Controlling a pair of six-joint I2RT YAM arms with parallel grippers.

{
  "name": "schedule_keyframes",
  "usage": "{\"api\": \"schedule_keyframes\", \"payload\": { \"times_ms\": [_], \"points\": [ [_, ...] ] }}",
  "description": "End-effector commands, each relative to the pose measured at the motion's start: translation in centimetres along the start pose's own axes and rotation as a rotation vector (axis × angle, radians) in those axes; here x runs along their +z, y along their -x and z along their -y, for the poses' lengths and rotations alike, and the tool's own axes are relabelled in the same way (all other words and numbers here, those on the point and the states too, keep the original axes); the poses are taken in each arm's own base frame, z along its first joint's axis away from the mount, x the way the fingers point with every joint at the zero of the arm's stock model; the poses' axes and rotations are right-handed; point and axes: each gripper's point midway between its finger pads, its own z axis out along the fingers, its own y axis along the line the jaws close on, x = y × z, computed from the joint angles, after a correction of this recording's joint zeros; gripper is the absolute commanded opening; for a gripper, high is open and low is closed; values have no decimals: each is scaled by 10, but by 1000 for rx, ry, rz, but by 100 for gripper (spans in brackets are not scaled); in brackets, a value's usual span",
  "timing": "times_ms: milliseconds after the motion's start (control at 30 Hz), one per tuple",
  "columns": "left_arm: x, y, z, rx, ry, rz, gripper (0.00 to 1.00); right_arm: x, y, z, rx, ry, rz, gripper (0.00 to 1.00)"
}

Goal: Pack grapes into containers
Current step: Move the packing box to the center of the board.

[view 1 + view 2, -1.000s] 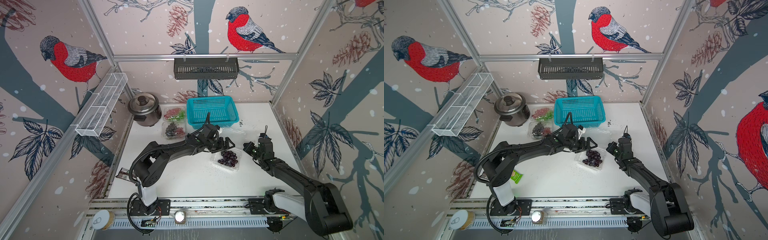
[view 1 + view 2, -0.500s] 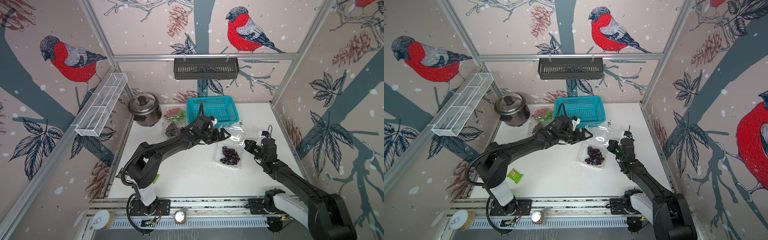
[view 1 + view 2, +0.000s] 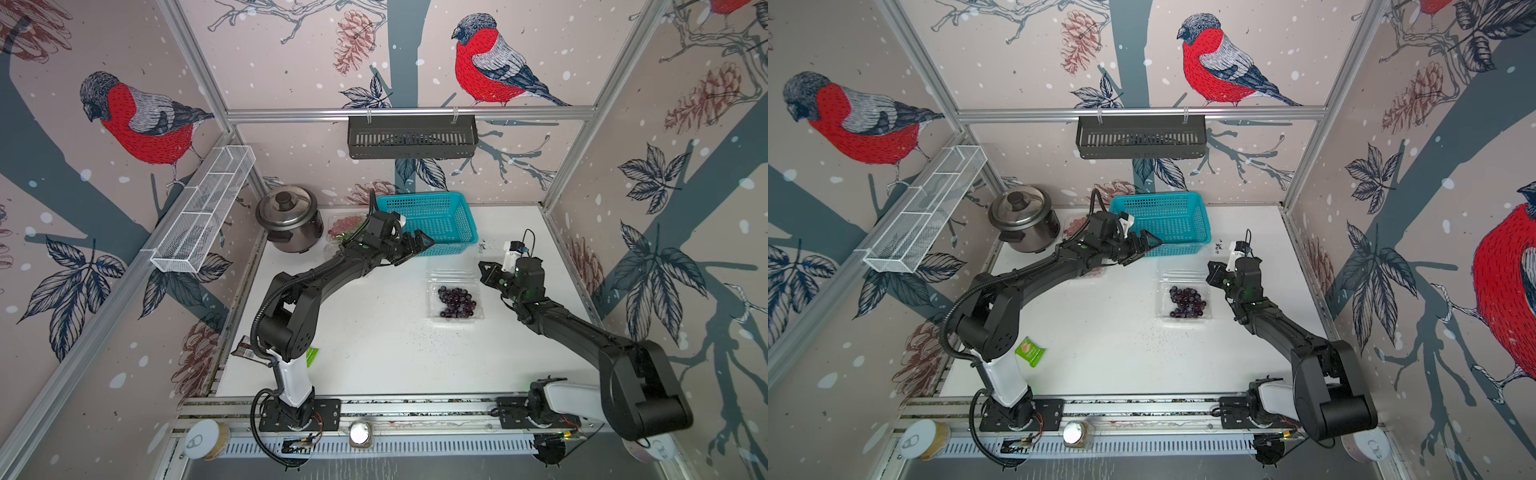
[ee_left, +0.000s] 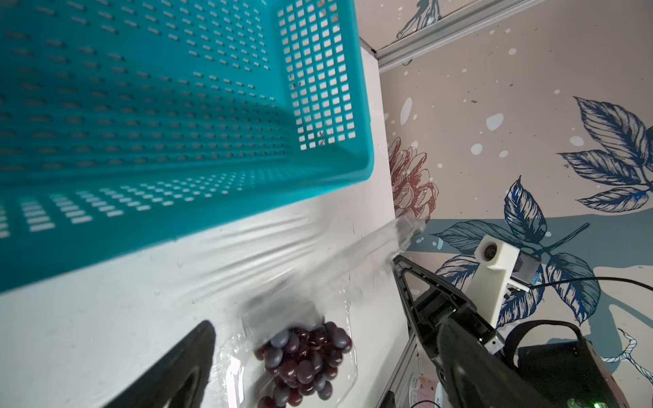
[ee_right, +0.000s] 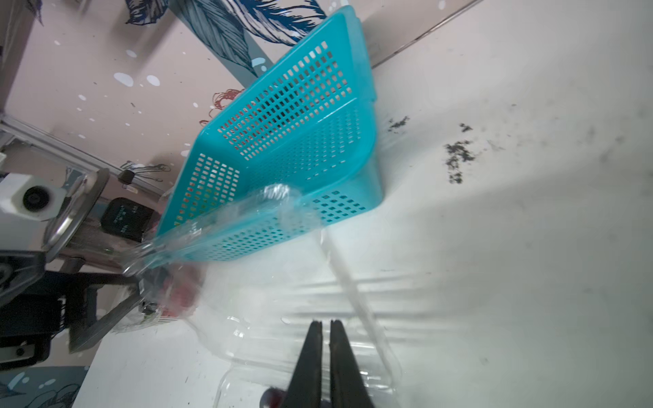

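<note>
Clear container [image 3: 433, 311] of dark grapes [image 3: 456, 301] sits near pressed-together right gripper [image 3: 483, 266]; left gripper [image 3: 417, 250] spread

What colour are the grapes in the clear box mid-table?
The grapes are dark purple, clearest in a top view.

Rear clamshell [image 3: 343, 226] of red and green grapes: partly covered by the left arm in both top views; the second clamshell [image 3: 332, 250] in front of it shows only a sliver of clear rim, contents not legible. Open clamshell's lid [image 4: 353, 254]: smeared to streaks in both wrist views. Dark grapes [image 5: 272, 395]: cut by the frame edge beside the right claw [image 5: 325, 325]; left claw [image 3: 417, 249]: two cropped fingers [image 4: 183, 353] in its wrist view.
</note>
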Motion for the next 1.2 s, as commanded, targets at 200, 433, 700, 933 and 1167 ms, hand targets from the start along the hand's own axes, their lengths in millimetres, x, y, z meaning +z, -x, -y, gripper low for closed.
{"api": "schedule_keyframes", "payload": {
  "times_ms": [200,433,700,933,1167],
  "points": [
    [9,33,-17,21,18,11,97,33,8,-28,-102,90,-26,10],
    [23,37,-18,22,1,-31,97,27,20,-33,-98,87,-29,27],
    [40,45,-10,50,-20,-65,97,-2,-7,15,96,-89,-147,71],
    [65,37,5,90,-54,-126,97,-21,-75,37,227,-136,-330,87],
    [78,30,13,115,-89,-167,97,-37,-88,42,218,-149,-332,62]
  ]
}}
